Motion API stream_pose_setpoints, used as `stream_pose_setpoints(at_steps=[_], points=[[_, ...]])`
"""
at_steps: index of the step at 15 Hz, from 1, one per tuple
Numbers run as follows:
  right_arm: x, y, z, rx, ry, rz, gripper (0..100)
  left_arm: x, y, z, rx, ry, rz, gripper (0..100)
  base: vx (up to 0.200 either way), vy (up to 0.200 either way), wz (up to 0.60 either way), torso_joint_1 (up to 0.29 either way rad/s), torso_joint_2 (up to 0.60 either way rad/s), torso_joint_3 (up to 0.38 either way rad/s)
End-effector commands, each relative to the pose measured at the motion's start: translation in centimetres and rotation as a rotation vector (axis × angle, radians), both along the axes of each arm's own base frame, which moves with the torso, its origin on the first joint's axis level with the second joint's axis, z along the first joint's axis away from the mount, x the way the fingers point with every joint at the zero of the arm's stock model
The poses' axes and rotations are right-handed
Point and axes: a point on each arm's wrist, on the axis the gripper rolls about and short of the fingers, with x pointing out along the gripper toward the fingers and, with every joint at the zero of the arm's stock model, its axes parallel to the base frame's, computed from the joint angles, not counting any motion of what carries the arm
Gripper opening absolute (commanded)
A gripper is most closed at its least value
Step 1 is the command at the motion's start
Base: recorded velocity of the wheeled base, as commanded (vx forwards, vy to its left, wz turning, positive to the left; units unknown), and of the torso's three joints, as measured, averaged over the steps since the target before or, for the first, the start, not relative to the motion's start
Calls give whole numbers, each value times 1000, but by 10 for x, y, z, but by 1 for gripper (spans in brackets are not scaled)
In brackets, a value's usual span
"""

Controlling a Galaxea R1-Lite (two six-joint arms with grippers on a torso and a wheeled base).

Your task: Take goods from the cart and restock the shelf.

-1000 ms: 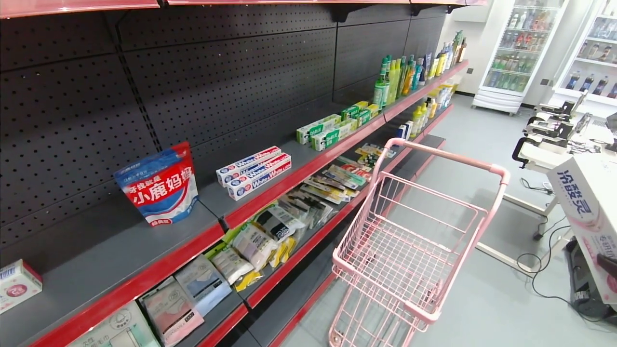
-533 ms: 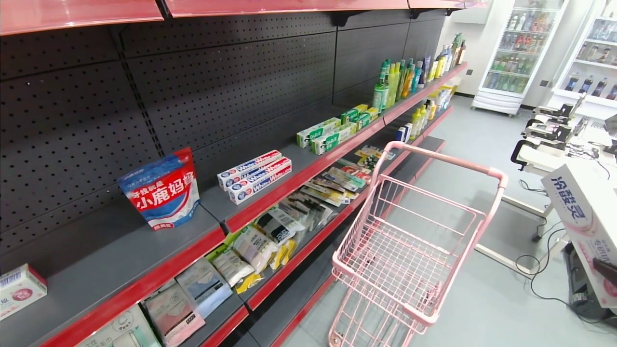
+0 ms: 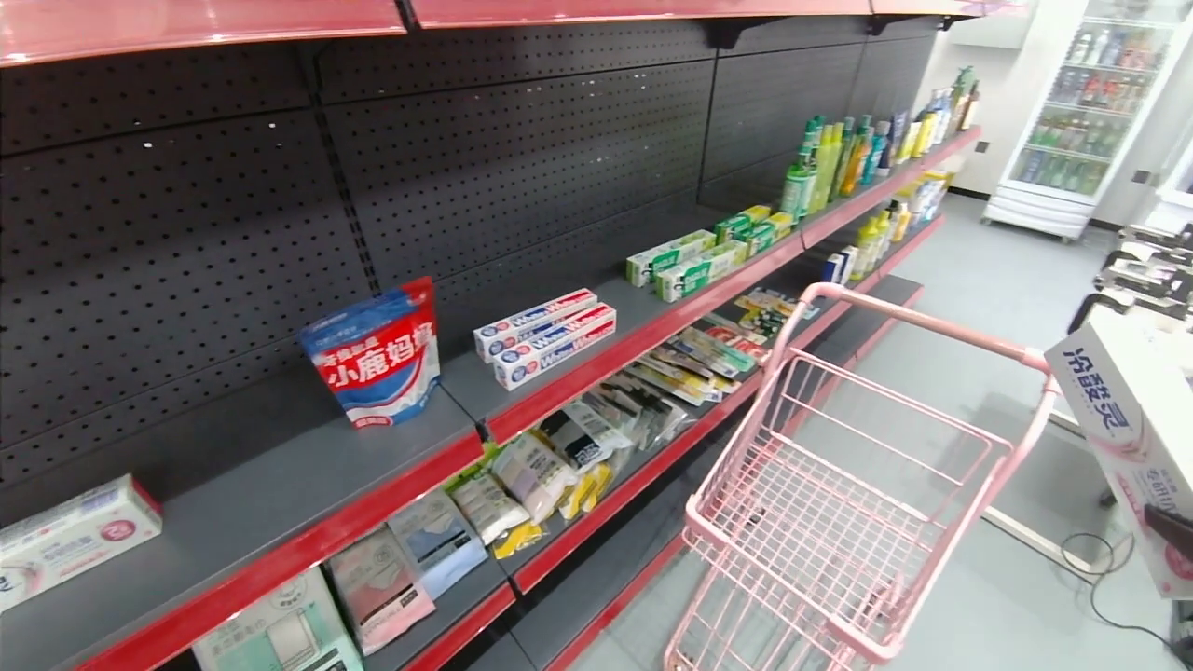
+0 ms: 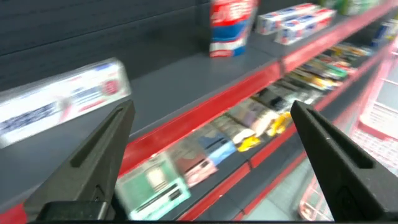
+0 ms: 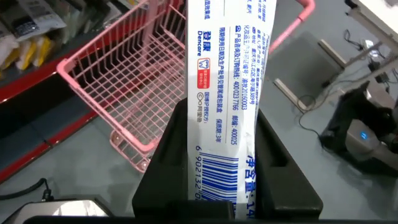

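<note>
Cart [image 3: 932, 326] of pink wire mesh with a rounded tubular handle: take it as your reference. Just right of its handle, your right gripper [image 5: 224, 155] is clamped on the toothpaste box [image 3: 1128, 447]. This is a long white carton, flat-sided and square-edged, with blue lettering, a pink band and a barcode near the gripped end. The black fingers [image 5: 177, 146] press its opposite sides.

Left of the cart runs the shelf [image 3: 261, 485], with smooth grey metal decks, glossy red front lips and a black perforated back panel [image 3: 522, 149]. On the deck at about handle height, a soft red-and-blue pouch [image 3: 377, 354] stands upright. A row of flat cartons [image 3: 545, 335] lies between it and the cart.

Bare grey deck stretches left of the pouch as far as another white carton [image 3: 75, 536]. Your left gripper [image 4: 211, 162] hangs before that stretch, well left of the cart, its fingers spread wide apart. Smooth grey floor [image 3: 988, 615] shows right of the cart.
</note>
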Motion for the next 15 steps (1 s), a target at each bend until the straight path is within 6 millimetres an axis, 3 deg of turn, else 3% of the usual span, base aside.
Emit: stream_pose_setpoints(at_steps=[1, 15], points=[[0, 0, 0, -1, 2, 0, 0, 0, 0, 0, 0, 1, 1, 100, 0, 0, 600, 17, 2, 2], [0, 0, 0, -12, 3, 8, 0, 0, 0, 0, 0, 1, 1, 100, 0, 0, 600, 4, 1, 2]])
